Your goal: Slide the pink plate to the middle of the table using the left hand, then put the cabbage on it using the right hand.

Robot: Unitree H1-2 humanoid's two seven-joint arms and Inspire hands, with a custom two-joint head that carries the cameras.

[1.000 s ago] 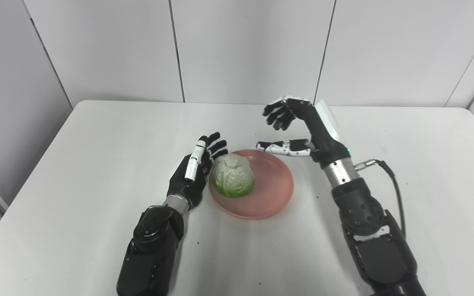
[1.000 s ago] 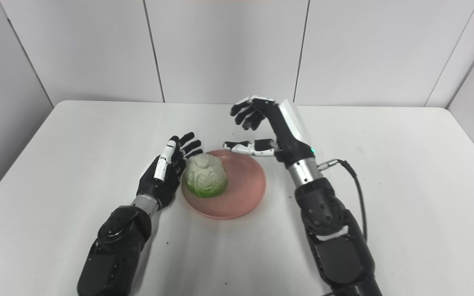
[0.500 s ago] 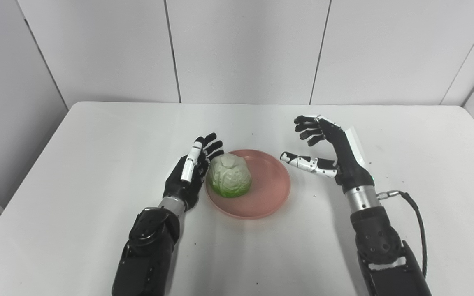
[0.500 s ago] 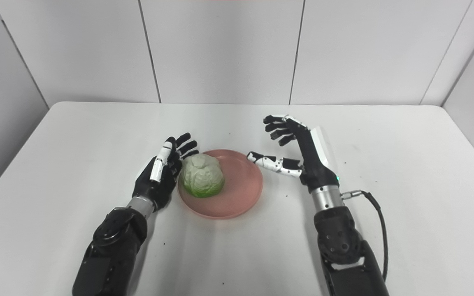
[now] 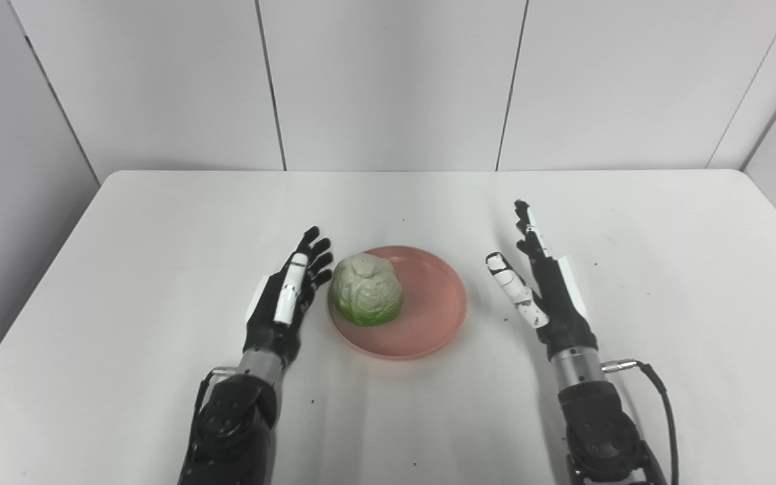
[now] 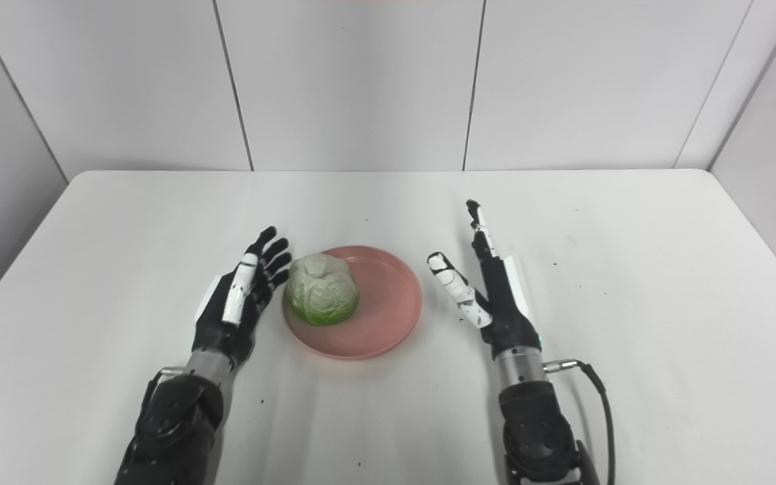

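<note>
Basically both steps look done. Nearest the camera, the left hand [image 5: 287, 300] sits just left of the pink plate [image 5: 438, 316], fingers spread and straight, holding nothing, not touching the rim as far as I can tell; the right hand [image 5: 539, 289] flanks the plate's right side, a bit further off, fingers extended and apart, also empty. My read: both are parked clear of the plate. The plate sits near the middle of the table [image 5: 159, 222]. The cabbage [image 5: 366, 295] rests on the plate's left half, close to the left fingertips. Beyond the plate, bare tabletop, then the wall panels [image 5: 388, 81].
</note>
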